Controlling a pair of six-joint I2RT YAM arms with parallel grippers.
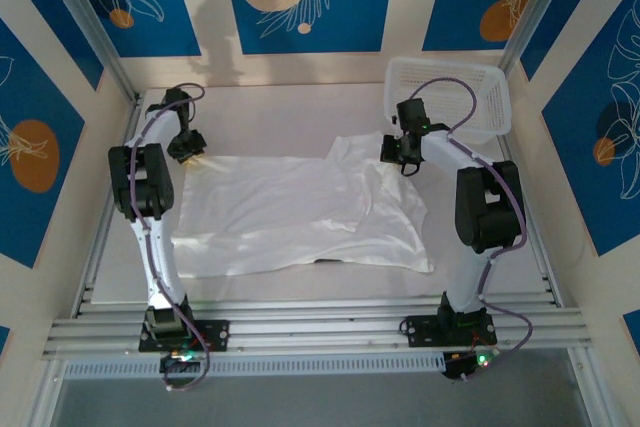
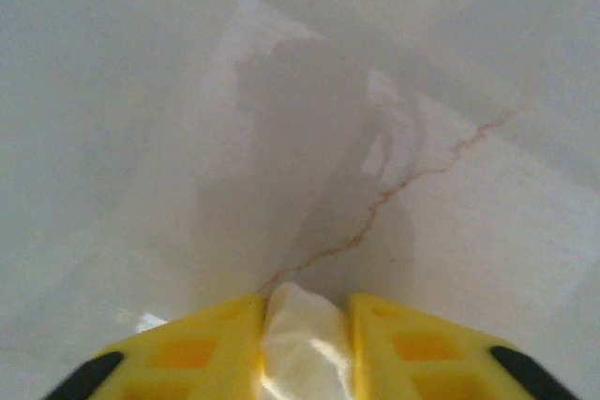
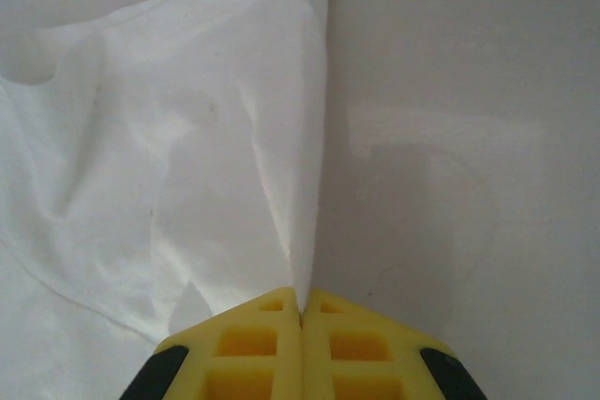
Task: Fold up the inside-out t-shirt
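Where t-shirt [image 1: 290, 212] lies flat, left tool [image 2: 305, 316] pinches far-left corner, right tool [image 3: 302, 304] clamps raised edge; table [image 1: 280, 107] strip open behind.

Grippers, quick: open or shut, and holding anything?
Left gripper: closed on a bunch of the t-shirt.
Right gripper: closed, pinching a fold of the t-shirt.
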